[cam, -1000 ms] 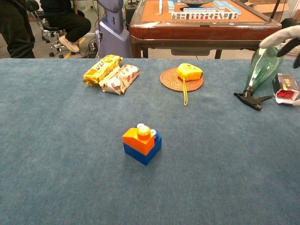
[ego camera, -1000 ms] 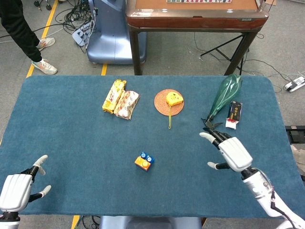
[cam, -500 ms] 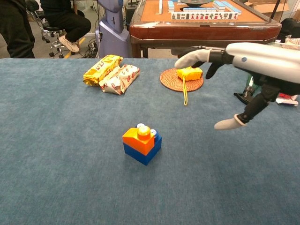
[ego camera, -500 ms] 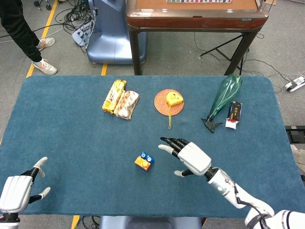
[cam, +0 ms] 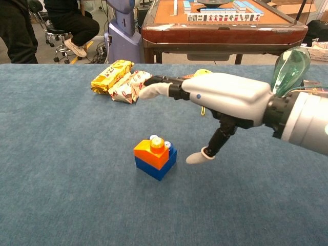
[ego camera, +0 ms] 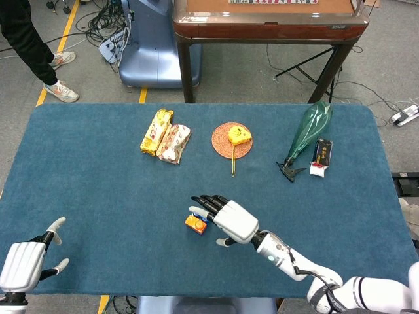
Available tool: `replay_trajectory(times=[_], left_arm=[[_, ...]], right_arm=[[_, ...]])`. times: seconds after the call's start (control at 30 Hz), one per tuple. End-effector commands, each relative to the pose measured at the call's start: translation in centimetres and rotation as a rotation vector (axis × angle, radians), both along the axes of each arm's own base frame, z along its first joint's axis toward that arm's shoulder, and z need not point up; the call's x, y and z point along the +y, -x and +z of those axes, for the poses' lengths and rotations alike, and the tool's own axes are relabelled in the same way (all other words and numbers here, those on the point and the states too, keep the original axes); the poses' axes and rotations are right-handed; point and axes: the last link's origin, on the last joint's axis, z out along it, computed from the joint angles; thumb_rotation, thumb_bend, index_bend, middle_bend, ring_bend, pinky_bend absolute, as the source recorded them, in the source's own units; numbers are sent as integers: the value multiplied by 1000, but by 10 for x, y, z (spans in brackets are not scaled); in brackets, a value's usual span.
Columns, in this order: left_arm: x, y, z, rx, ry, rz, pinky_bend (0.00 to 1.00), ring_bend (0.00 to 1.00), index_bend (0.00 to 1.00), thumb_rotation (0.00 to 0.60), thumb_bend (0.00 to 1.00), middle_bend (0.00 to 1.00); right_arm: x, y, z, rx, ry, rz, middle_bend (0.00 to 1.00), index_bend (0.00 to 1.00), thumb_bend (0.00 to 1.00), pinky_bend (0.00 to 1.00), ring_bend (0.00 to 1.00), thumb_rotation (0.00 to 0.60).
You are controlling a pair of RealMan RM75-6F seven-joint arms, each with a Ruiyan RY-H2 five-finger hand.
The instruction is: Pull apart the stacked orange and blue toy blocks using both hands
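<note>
Blocks (cam: 155,159), orange stacked on blue, sit near the tabletop's middle. The right hand (ego camera: 230,219) hovers beside them, fingers apart; a sweep could topple them. The left hand (ego camera: 23,265), also spread and empty, waits at the front-left corner.

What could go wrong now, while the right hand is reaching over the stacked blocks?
1. The right hand is spread open above the orange block; its thumb could knock the small, loose stack sideways.
2. The left hand sits at the table edge, far off, so the blue block has no support yet.
</note>
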Motion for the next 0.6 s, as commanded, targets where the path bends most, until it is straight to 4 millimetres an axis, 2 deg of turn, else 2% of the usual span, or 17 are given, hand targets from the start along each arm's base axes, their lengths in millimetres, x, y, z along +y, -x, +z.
replay_trajectory(times=[0.03,0.3,0.6], left_arm=[[-1,2,0,0,1,6,786,594,179,600,154,468],[-3,7,1,-3,4,18,786,594,179,600,154,468],[-4,11,-1,-6,9,30,786,594,179,600,154,468]], right_arm=[[-4,-9,-11,9,-23,8,0,84,0,161,51,600],[-16,-28,-33,8,-59,-1,0,84,0,160,33,600],[-27,-38,-51,15,-61,-7,0,84,0,161,24,600]])
